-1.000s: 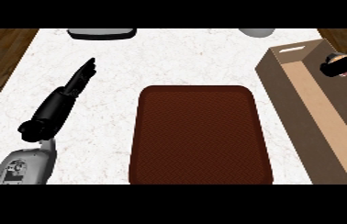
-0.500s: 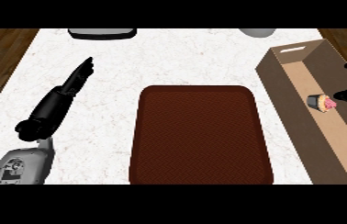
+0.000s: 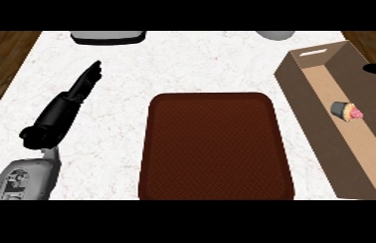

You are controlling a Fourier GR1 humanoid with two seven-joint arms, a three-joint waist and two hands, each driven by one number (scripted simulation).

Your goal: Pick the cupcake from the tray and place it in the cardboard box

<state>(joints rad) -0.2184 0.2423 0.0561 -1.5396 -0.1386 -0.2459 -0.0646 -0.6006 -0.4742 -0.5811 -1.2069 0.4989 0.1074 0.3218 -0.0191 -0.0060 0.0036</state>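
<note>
The cupcake [image 3: 346, 111], with a dark wrapper and pink frosting, lies tipped on its side on the floor of the cardboard box [image 3: 308, 90] at the right. No hand touches it. The dark brown tray [image 3: 217, 142] in the middle of the counter holds nothing. Only a black sliver of my right hand [image 3: 371, 67] shows, at the view's right edge over the box. My left hand [image 3: 70, 100] rests open on the counter left of the tray, its straight fingers pointing away from me.
A grey object [image 3: 108, 36] sits at the counter's far edge, left of centre, and a grey rounded one [image 3: 275, 35] at the far right. Dark wooden floor shows past the counter's left and right corners.
The cupcake left my right hand and now lies in the box. My right hand pulled back to the right edge. The left hand stayed still.
</note>
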